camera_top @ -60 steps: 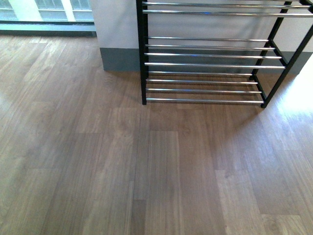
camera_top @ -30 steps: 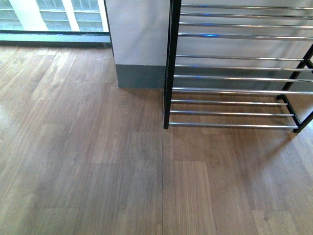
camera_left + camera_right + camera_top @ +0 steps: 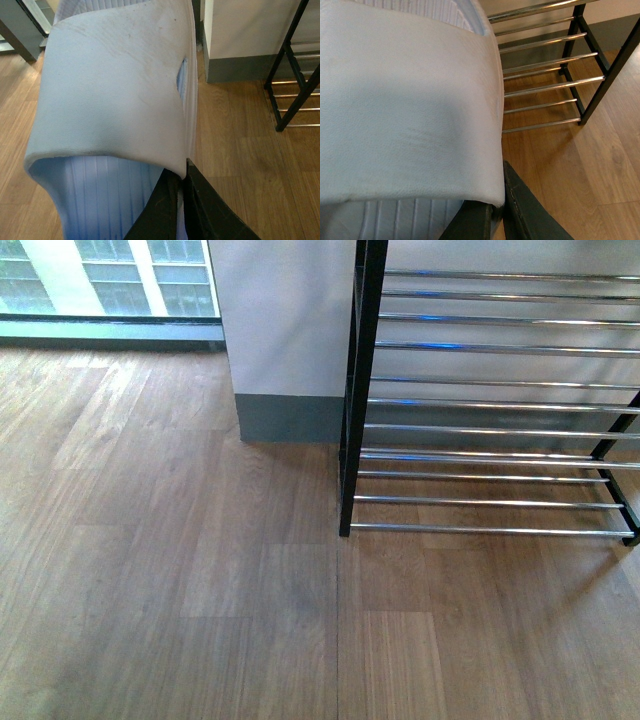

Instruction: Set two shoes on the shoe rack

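Although neither arm nor shoe is caught in the front view, the shoe rack (image 3: pixel 349 440) is seen across the right half, its black post set on the wood floor (image 3: pixel 180 590) just beside a grey-skirted pillar (image 3: pixel 285 340). Its right end is cut off, so a placement judged from here could be set too near that post

From the left wrist, the left gripper (image 3: pixel 183 185) is seen pinched shut on a thin edge of the left-hand shoe (image 3: pixel 110 85), whose pale bulk hides much of what lies ahead. So narrow a hold could be lost to a swing

From the right wrist, the right gripper (image 3: pixel 499 200) is seen closed on the rim of the right-hand shoe (image 3: pixel 405 100), with the rack's chrome bars near beyond it; a sole laid askew could be dropped between them
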